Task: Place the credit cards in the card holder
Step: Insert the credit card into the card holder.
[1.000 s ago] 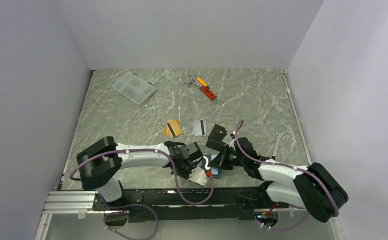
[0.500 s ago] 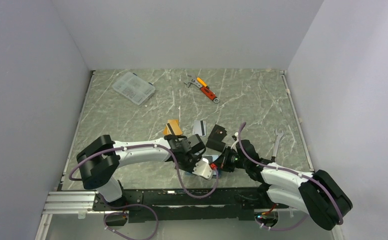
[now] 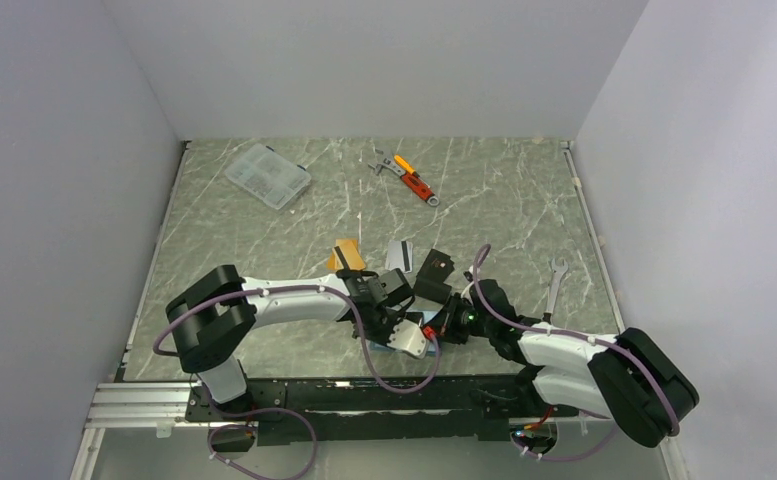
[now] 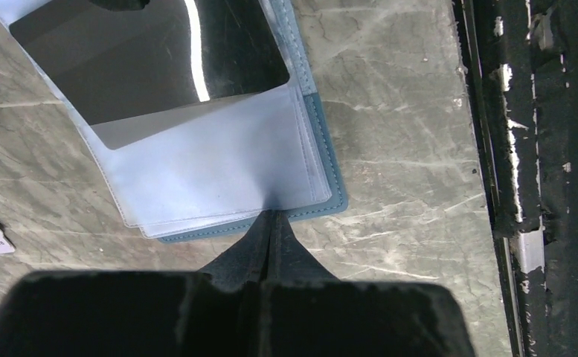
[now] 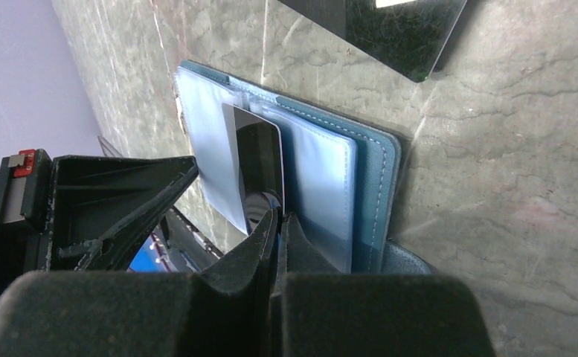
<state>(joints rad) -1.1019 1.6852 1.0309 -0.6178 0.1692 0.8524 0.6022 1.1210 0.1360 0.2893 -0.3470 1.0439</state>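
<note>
The teal card holder (image 4: 335, 190) lies open on the marble table by the near edge, its light-blue pockets (image 4: 219, 167) facing up. A dark glossy card (image 4: 152, 67) sits partly inside one pocket. My right gripper (image 5: 278, 217) is shut on that card's (image 5: 259, 160) near end, beside the holder's teal cover (image 5: 379, 193). With its tips resting on the holder's left edge, my left gripper (image 4: 272, 217) is shut and holds nothing. In the top view both grippers (image 3: 411, 338) (image 3: 434, 325) meet over the holder. An orange credit card (image 3: 347, 256) and a silver-grey one (image 3: 398, 255) lie farther back.
A black card (image 3: 434, 268) lies just behind the right gripper, also showing in the right wrist view (image 5: 390, 26). A clear parts box (image 3: 268, 175), an orange-red wrench (image 3: 414, 180) and a steel spanner (image 3: 554, 280) lie around. The black base rail (image 4: 509, 149) borders the table's near edge.
My left arm has swung right and farther in, bringing its shut gripper onto the holder. The right gripper has stayed in place at the holder. Both stayed shut.
</note>
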